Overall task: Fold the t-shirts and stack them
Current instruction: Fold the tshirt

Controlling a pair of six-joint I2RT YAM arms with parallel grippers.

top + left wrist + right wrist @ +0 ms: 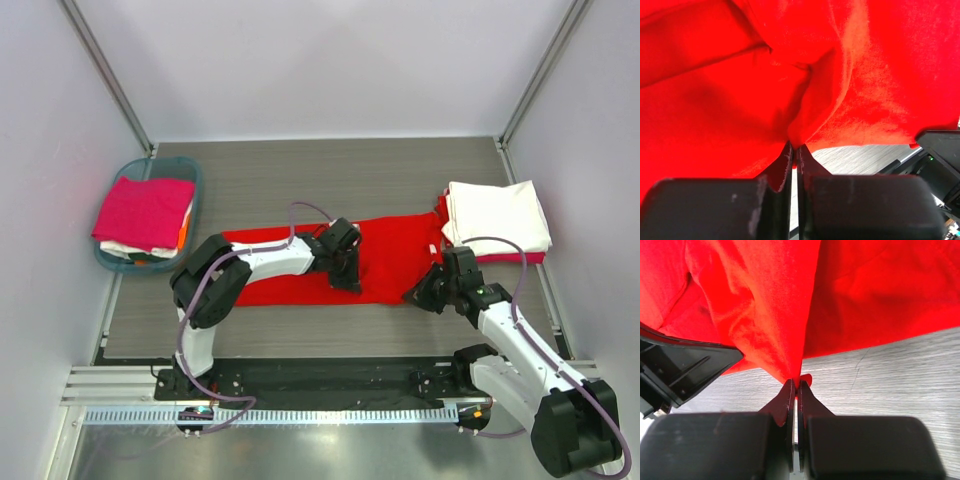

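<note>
Top external shows left gripper (350, 284) and right gripper (413, 296) each pinching the red t-shirt (390, 250); lifting both evenly should keep the fold straight.

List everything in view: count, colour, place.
red t-shirt: 1, bright red, spread across table centre
magenta t-shirt: 1, magenta, folded, top of basket pile
white and orange cloth: count unclear, edges under the magenta t-shirt
white t-shirt: 1, white, folded, far right
pink edge: 1, pink, beneath white t-shirt
basket: 1, teal, far left
table: 1, grey
left gripper: 1, black, shut on red t-shirt
right gripper: 1, black, shut on red t-shirt
</note>
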